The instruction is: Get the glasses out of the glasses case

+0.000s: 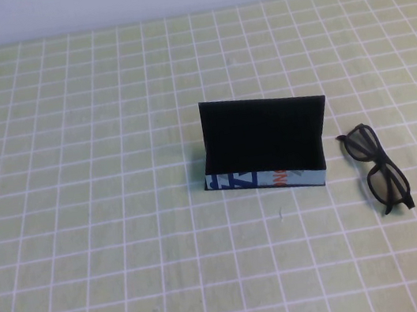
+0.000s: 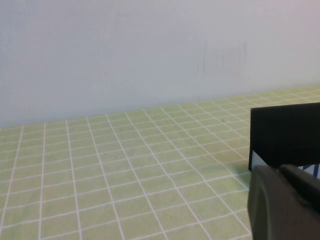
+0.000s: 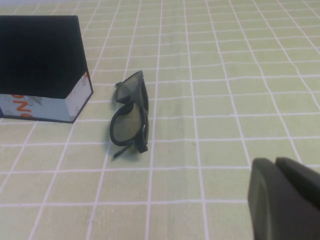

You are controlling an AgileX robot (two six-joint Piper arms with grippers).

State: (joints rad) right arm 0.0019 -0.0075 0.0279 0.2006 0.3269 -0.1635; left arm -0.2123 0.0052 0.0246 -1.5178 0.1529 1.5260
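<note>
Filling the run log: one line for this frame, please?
glasses: on table, right of case, out | case: flap up | left hand: parked near-left | right hand: shut, empty, near glasses

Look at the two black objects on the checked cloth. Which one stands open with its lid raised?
The glasses case, mid-table: its black flap stands upright. The glasses lie beside it, folded flat. The left gripper and the shut right gripper are both clear of them.

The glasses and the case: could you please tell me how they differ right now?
The case stands with its flap up; the glasses lie folded on the table, to the case's right.
The case is the larger, with a pale printed side; the glasses are all dark.
Both are mostly black, and neither is held.
</note>
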